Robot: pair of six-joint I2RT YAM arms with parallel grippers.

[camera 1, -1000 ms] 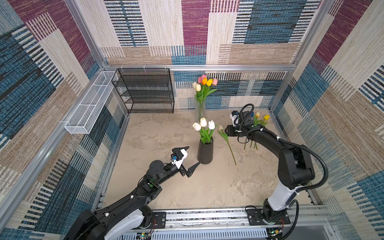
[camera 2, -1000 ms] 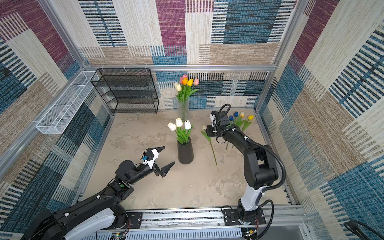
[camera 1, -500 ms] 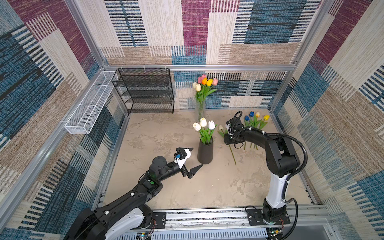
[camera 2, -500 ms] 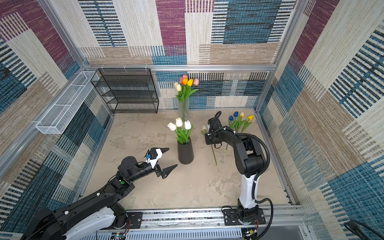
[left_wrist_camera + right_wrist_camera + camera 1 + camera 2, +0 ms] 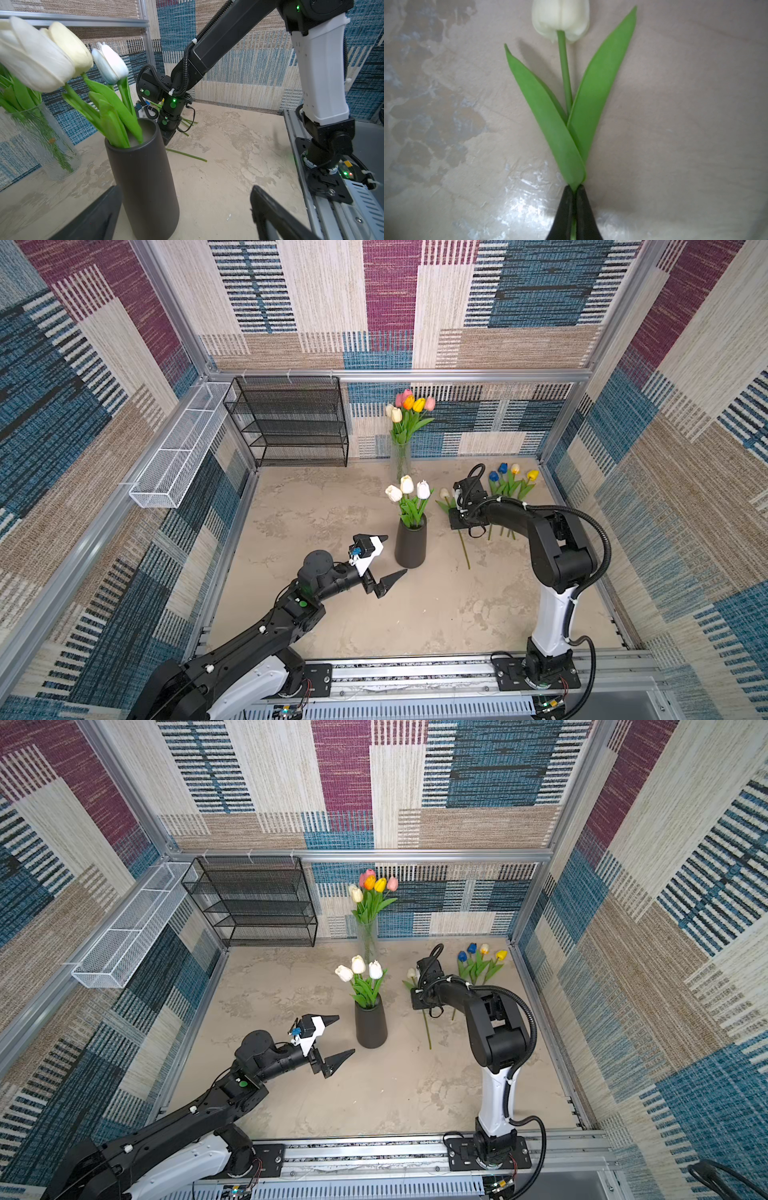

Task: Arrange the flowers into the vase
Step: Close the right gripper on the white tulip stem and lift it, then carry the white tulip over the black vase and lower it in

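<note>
A smooth, matt dark finish is shown by the cylindrical vase. Ribbed clear glass is seen in the tall vase. The white tulip is given smooth, waxy-looking petals and matt green leaves, possibly of soft plastic. The tabletop is finished like mottled plaster, with glossy patches. The walls are covered in coarse woven cloth and framed by brushed metal rails. Black wire mesh is used for the shelf.

1. I am driving a rig in a robot lab test cell: an aluminium frame boxes it in.
2. Patterned fabric panels line every wall I see.
3. The arm bases bolt to a rail at the front of the stone-look table.
4. A black mesh shelf and a white wire basket look staged.
</note>
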